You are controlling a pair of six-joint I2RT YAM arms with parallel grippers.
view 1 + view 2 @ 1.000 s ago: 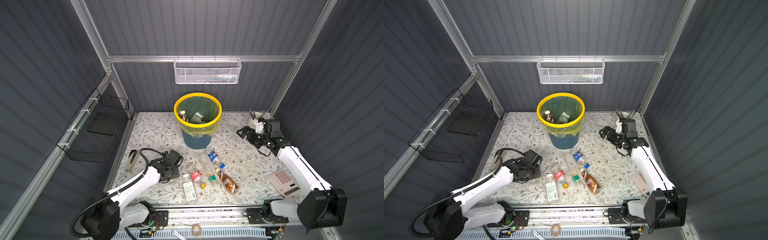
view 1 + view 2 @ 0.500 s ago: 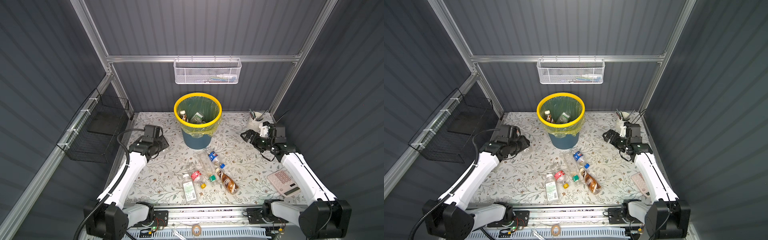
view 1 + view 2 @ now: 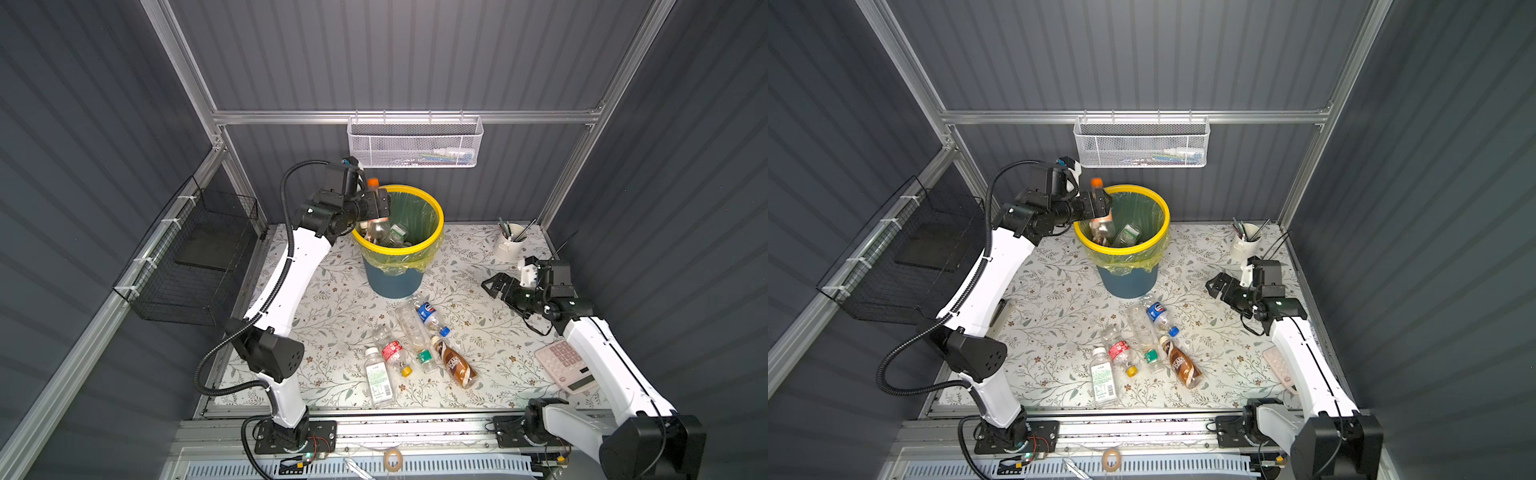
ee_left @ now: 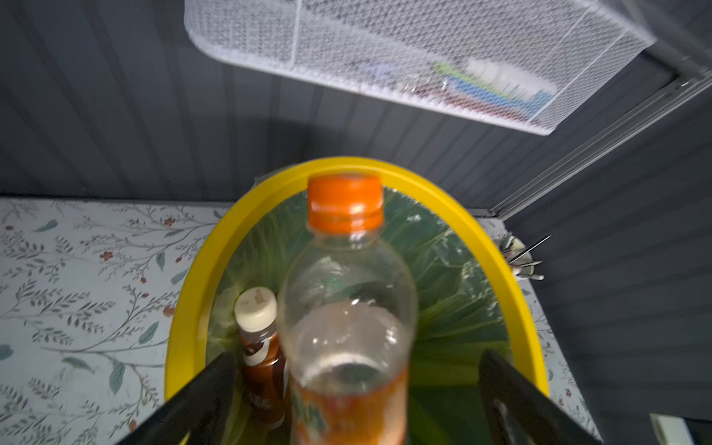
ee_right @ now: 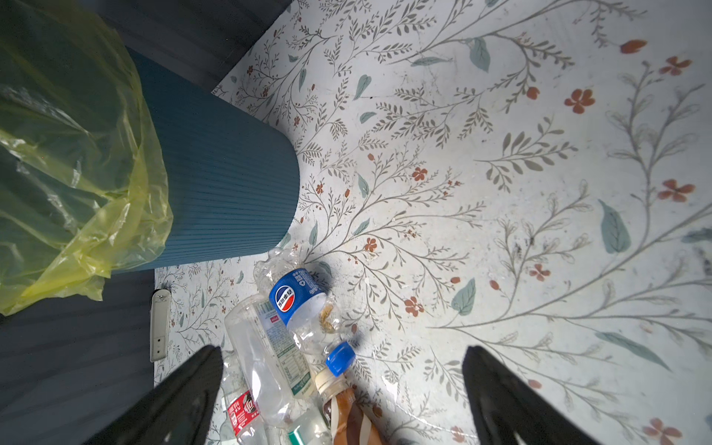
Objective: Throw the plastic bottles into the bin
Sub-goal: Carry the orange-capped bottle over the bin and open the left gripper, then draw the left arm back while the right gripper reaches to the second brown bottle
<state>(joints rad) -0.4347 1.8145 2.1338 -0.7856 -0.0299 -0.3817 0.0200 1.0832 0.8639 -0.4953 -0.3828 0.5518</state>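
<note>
Both jaws open; orange-capped bottle (image 4: 346, 289), ungripped at mid-frame beside the bin (image 4: 192, 293) rim, could glance off onto the tabletop (image 4: 77, 289).

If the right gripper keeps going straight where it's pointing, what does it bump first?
Probably the flowery table cover, just short of the round blue-grey bin, though depth is hard to judge. The open right gripper points past the blue-labelled clear plastic bottle.

Left hand (image 3: 381, 204) high, right hand (image 3: 490, 284) low, both splayed.
</note>
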